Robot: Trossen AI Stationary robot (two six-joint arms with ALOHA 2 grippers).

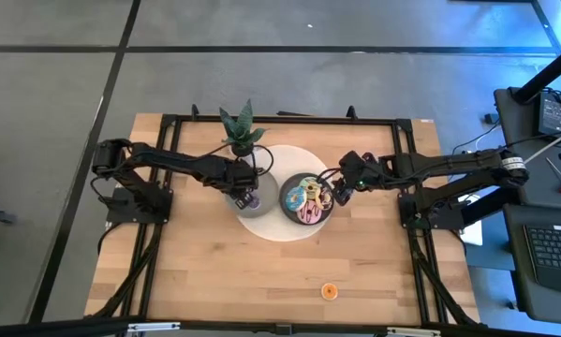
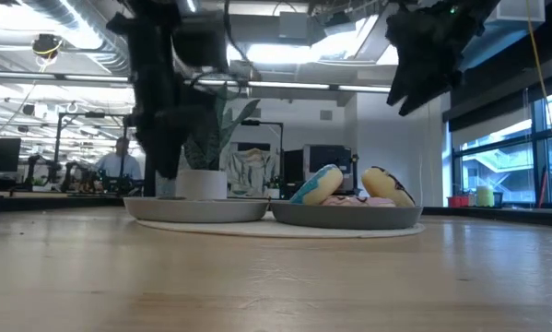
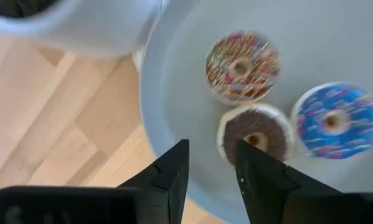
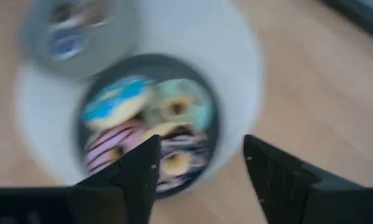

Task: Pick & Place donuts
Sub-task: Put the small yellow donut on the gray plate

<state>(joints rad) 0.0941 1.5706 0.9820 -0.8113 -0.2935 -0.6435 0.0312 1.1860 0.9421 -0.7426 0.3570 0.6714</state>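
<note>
1. Brown-iced, sprinkled and blue-iced donuts (image 3: 256,134) lie flat, holes up, in the light grey plate (image 3: 174,93) by the potted plant (image 1: 242,131). Being rings, they have no long axis; only the flat face matters for a grip.
2. Piled donuts (image 4: 142,124) fill the dark plate (image 1: 307,199) next to it. Several lean on one another, and the low view shows two tilted up on edge (image 2: 354,185), likely because the heap gives them no flat rest.
3. One orange donut (image 1: 330,291) sits alone, well apart, near the worktop's (image 1: 214,271) front edge.
4. Both plates rest on a round white mat (image 1: 273,227).
5. Left end effector (image 3: 212,163) hangs over the light plate's rim, fingers parted and empty, just beside the brown donut, probably placing or choosing there.
6. Right end effector (image 4: 202,163) hovers by the dark plate, fingers partly open, holding nothing.
</note>
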